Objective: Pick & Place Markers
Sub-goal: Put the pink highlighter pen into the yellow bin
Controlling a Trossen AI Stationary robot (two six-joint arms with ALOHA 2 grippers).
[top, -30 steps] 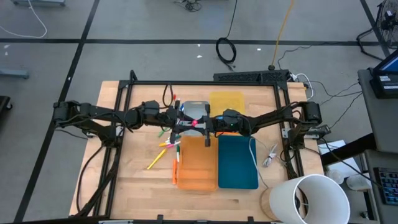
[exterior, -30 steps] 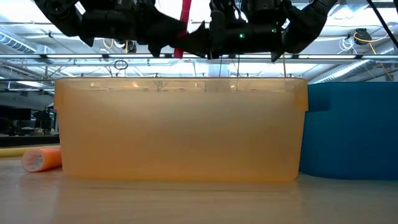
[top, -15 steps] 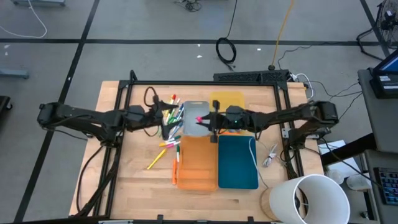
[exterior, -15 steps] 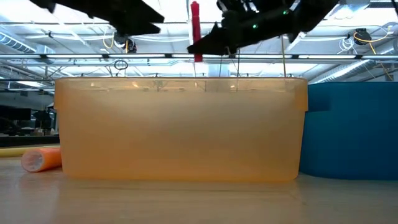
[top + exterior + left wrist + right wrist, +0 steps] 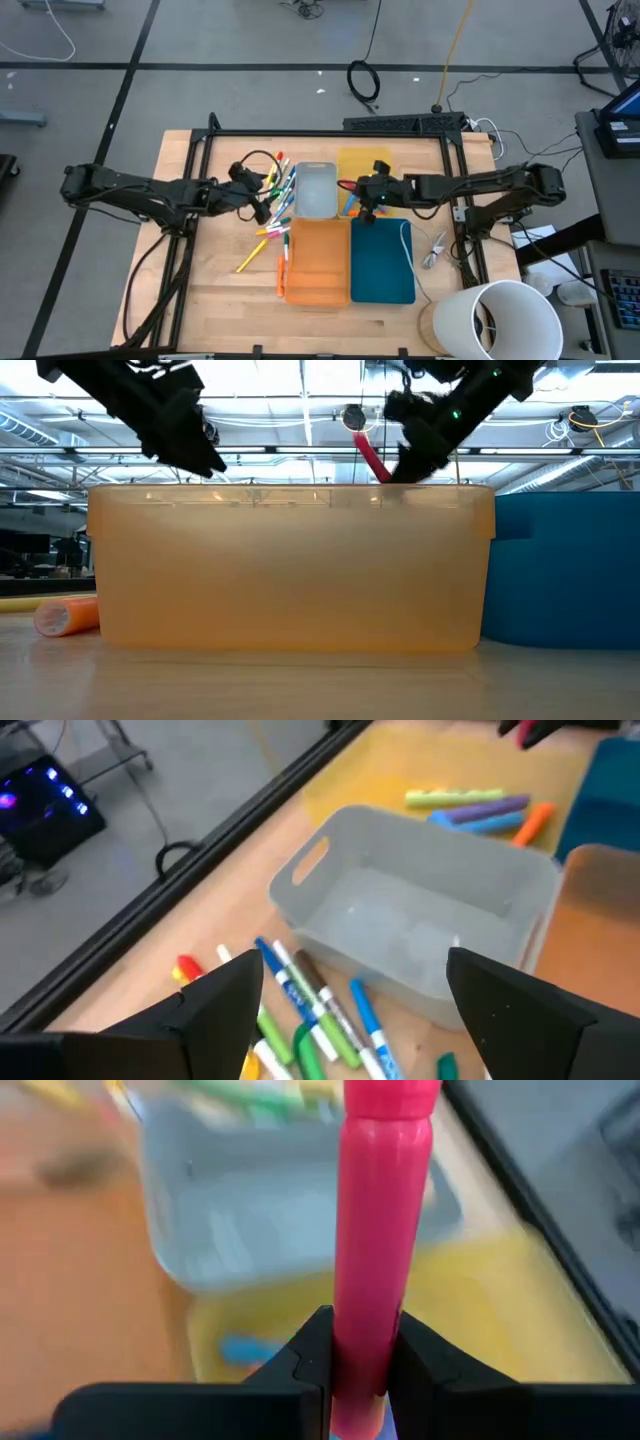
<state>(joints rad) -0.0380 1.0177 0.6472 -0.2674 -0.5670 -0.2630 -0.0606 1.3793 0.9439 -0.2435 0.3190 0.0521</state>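
Pink marker (image 5: 383, 1230), clamped between the fingers of the right gripper (image 5: 365, 197) and carried above the table. In the right wrist view its long axis runs straight out from between the fingers (image 5: 425, 1360), which press on its lower end. In the low view the same marker (image 5: 372, 458) hangs tilted, above the rim of the orange tray (image 5: 290, 565).

From above, the right gripper sits over the yellow tray (image 5: 366, 165), just behind the teal tray (image 5: 381, 262). The yellow tray already holds several markers (image 5: 478, 806), so it is likely the destination for the pink one. It lies immediately beneath and slightly beyond the held marker, so the coming move turns mainly on lowering and releasing. The marker's exact height over the tray cannot be read with confidence.

The left gripper (image 5: 262, 203), fingers (image 5: 215, 1015) spread apart and holding nothing, hovers beside the loose markers (image 5: 277, 190) lying on the wood along the grey bin's left wall. It is the nearer arm to that pile; the right arm is the nearer to the yellow tray.
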